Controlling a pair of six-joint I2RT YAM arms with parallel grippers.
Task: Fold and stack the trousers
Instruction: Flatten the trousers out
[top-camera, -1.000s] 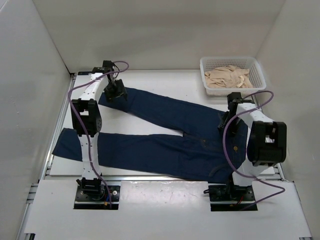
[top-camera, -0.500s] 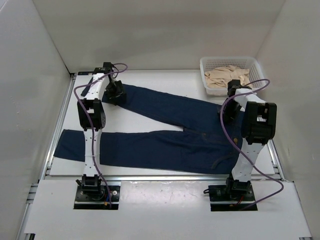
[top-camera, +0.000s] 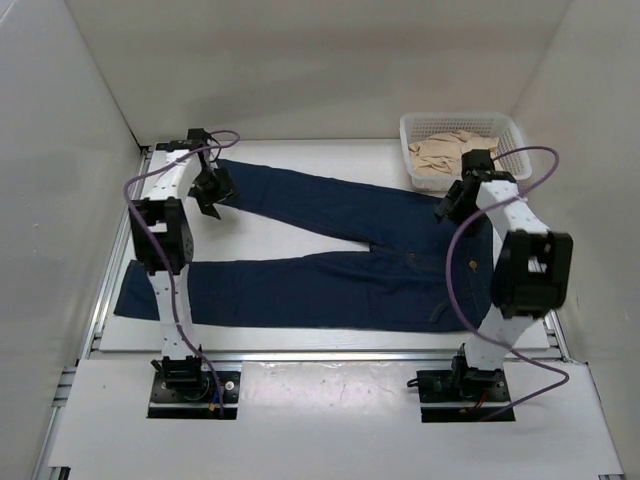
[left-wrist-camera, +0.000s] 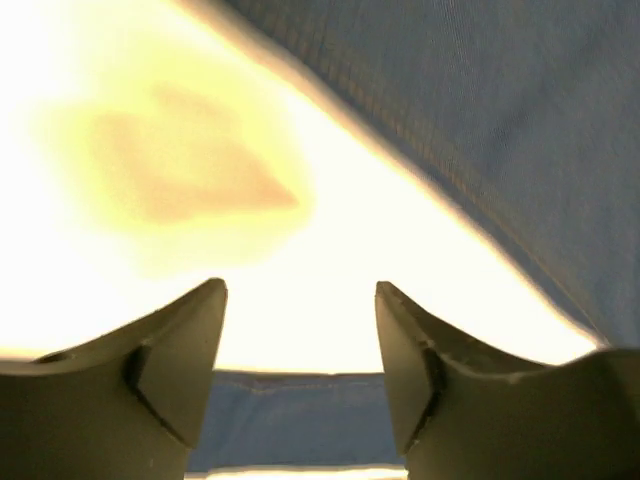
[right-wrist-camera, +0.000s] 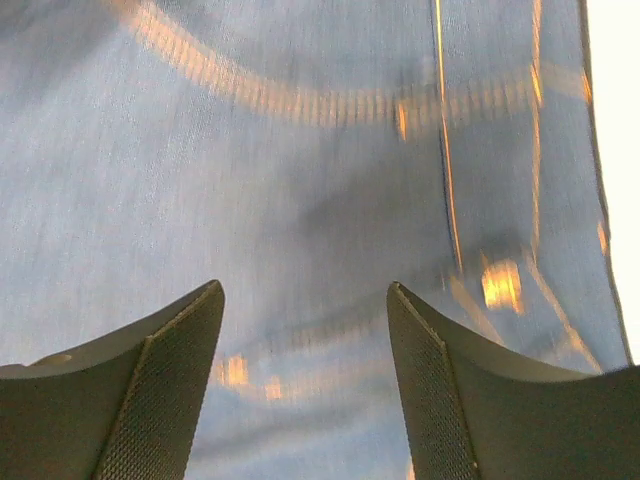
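The left claw (top-camera: 213, 190) is spread, with nothing between its fingers. In its wrist view it hangs over bare bench (top-camera: 285, 238). A stitched edge of the jeans (top-camera: 330, 290) runs just beside it on one side, and a strip of denim shows low between the fingertips. I cannot tell from that view whether it touches the cloth.

The right claw (right-wrist-camera: 305, 290) is spread too and holds nothing. It looks straight down on denim crossed by seams and orange stitching, which from above is the far side of the waist end.

The jeans lie flat and opened out on the bench. The waist is on the right under the right arm and both legs run to the left. The far leg slants away towards the far left corner and ends at the left claw. The near leg lies along the near edge of the bench. A wedge of bare bench separates the two legs.

The spreading looks finished and the first fold has not begun. The next move probably calls for both claws to drop and pinch the near side, the hem on the left and the waistband on the right, then carry that leg over the far one.

A white basket (top-camera: 415, 128) holding a beige garment (top-camera: 455, 155) stands in the far right corner, just beyond the right claw.
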